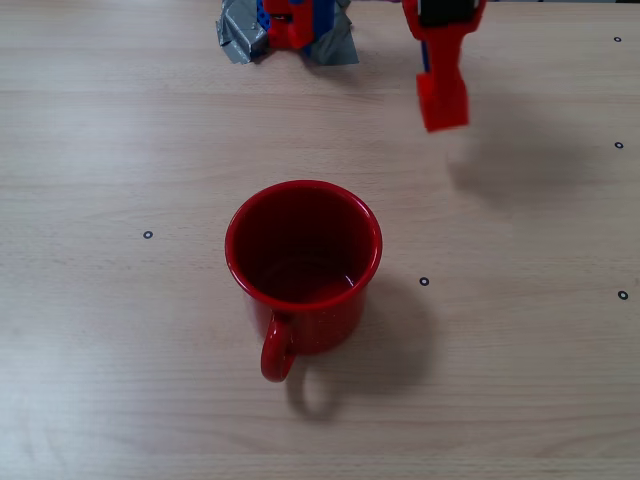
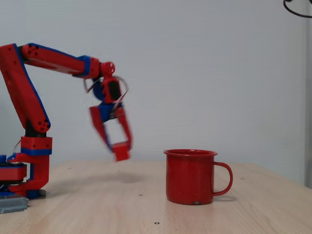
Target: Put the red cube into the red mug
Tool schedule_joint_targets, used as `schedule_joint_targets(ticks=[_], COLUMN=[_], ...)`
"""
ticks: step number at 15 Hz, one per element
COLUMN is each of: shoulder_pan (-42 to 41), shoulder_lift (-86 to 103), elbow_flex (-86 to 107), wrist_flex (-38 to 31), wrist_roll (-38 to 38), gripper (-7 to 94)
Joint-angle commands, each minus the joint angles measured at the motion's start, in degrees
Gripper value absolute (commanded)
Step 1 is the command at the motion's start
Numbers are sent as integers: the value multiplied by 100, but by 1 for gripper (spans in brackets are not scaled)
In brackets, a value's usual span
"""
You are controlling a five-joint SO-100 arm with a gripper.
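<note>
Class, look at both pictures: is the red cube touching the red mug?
Apart. A fixed view shows the red cube held in the gripper above the table, with clear wall and table between it and the red mug.

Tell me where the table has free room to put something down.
Bare wood lies left of the mug up to the table edge, and below the mug's handle. The strip right of the mug, beneath the gripper holding the cube, is also bare. The top edge is crowded by the arm's base.

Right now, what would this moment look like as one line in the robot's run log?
stage: carrying | fingers: shut on small red cube, lifted off table | glossy red enamel mug: upright, empty | cube beside mug, not yet above it
</note>
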Motion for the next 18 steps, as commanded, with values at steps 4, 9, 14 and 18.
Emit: schedule_joint_targets(ticks=[4,9,14,18], shoulder_pan=[1336,2672,3050,2971], shoulder_lift=[-756,-1178,-914,-738], elbow_flex=[-2663,-3647,-3533,-2944], wrist_flex=[-229,-369,193,44], wrist_roll=[-1143,-1731,-1951,-2153], gripper=[0,0,0,0])
